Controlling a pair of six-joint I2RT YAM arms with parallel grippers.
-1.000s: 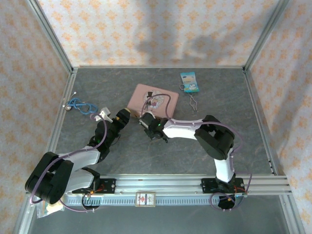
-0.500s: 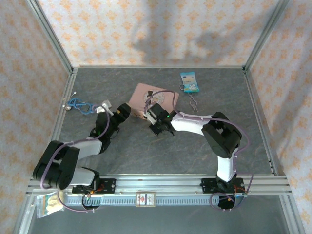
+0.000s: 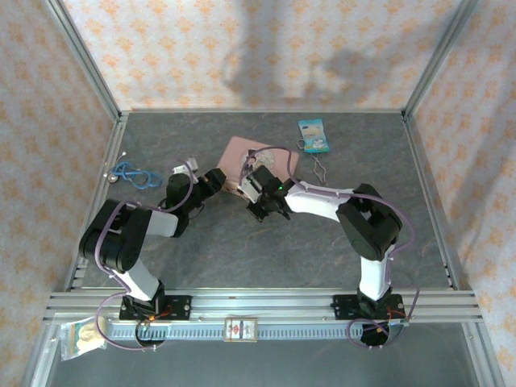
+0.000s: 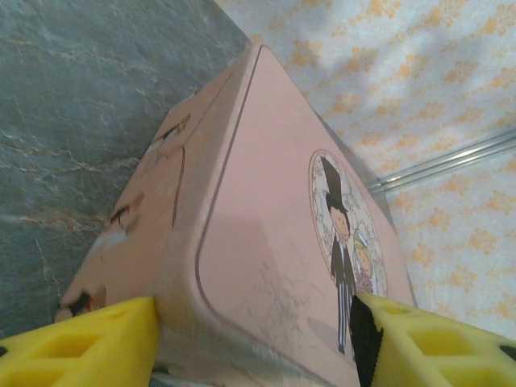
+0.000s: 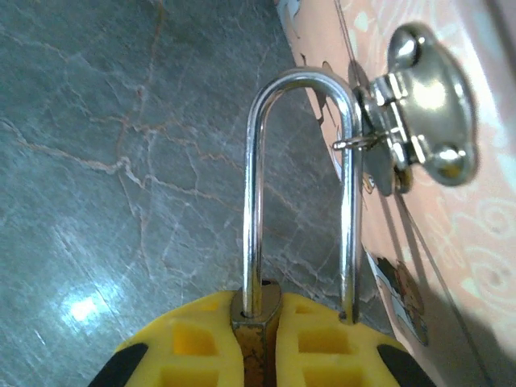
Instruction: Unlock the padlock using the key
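**Right wrist view: padlock pinched, no key at the lock**

We see the right gripper [image 5: 260, 343] pressed together on the brass body of the padlock [image 5: 256, 316]. The silver shackle [image 5: 300, 78] stands straight out ahead of the fingertips. Its right-hand leg runs through a thin wire loop on the metal clasp [image 5: 421, 105] of the pink tin [image 5: 476, 266], which lies just right of the fingers. The shackle is sprung, since that leg's foot runs down against the yellow finger.

From the other wrist, the left gripper [image 4: 254, 343] is spread wide astride the tin's near corner (we cannot say if the pads actually press on it).

We judge the step in hand to be steadying the lock and tin. We make out no key in either gripper. The next move calls for the open shackle worked out of the clasp's loop; the keyhole sits hidden back between the right fingers. That grip may need shifting.
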